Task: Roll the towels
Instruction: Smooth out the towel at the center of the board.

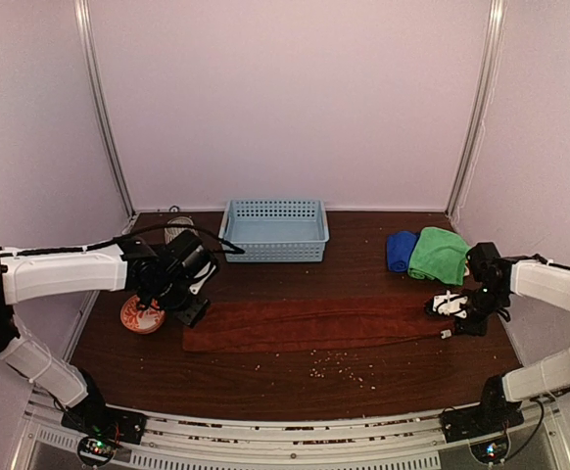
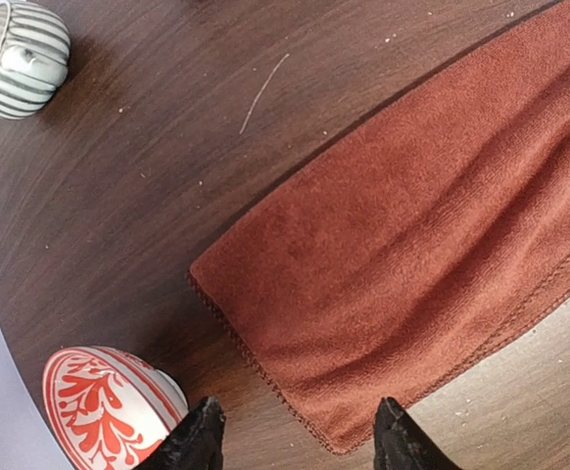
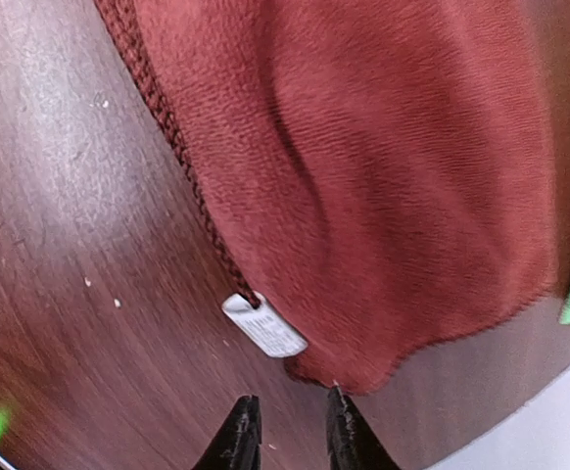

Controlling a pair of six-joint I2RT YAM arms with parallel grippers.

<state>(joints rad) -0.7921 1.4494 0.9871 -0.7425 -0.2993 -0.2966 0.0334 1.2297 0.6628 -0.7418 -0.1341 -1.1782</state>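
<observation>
The rust-red towel point(image 1: 314, 325) lies flat as a long strip across the middle of the table. My left gripper point(image 2: 298, 436) is open just above the towel's left end point(image 2: 393, 245), its near corner lying between the two fingertips. My right gripper point(image 3: 290, 431) hovers at the towel's right end point(image 3: 383, 176), jaws a narrow gap apart with nothing between them. It sits just short of the corner and the white tag point(image 3: 265, 326). A green towel point(image 1: 440, 255) and a blue towel point(image 1: 401, 251) lie folded side by side at the back right.
A light blue lattice basket point(image 1: 274, 231) stands at the back centre. An orange-and-white bowl point(image 2: 109, 406) sits right beside my left finger. A striped cup point(image 2: 19, 59) stands farther back on the left. Crumbs dot the wood in front of the towel.
</observation>
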